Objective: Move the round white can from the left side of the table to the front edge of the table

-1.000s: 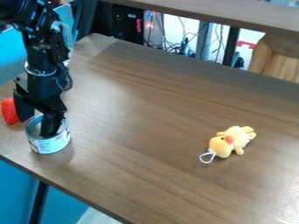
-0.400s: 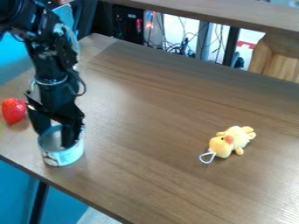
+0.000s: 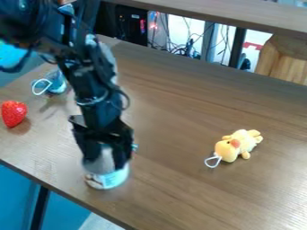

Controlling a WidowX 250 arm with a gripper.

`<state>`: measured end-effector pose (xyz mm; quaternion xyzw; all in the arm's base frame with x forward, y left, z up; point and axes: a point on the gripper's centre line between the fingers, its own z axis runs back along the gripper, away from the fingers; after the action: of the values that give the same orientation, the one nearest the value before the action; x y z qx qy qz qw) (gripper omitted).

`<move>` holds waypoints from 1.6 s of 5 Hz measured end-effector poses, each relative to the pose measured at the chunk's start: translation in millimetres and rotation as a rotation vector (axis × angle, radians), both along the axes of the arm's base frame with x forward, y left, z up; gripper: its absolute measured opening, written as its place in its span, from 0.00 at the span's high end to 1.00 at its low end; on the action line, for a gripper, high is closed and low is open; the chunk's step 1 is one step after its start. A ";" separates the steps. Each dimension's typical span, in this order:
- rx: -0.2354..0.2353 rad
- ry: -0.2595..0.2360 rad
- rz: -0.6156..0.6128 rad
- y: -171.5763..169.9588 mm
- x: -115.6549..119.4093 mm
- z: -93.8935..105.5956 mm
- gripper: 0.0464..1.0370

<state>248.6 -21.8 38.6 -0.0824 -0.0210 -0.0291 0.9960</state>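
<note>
Tin can [image 3: 110, 179] at lower left could tip if the gripper [image 3: 107, 161], fingers spread, snags its rim sideways.

black segmented robot arm, blocky joints, looping black cable, shiny ring above the hand [image 3: 107, 157]

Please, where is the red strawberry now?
In the camera view, the strawberry lies on the table near the left edge, below the blue thing, left of the hand.
</note>
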 end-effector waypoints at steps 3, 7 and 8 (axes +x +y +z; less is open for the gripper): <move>-0.086 0.093 -0.139 -53.2 -29.1 3.0 0.04; -0.153 0.028 -0.116 -49.2 1.5 29.1 0.04; -0.109 0.030 -0.122 -41.6 9.4 37.8 0.04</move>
<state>258.0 -63.4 76.4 -0.1382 -0.0026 -0.0872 0.9866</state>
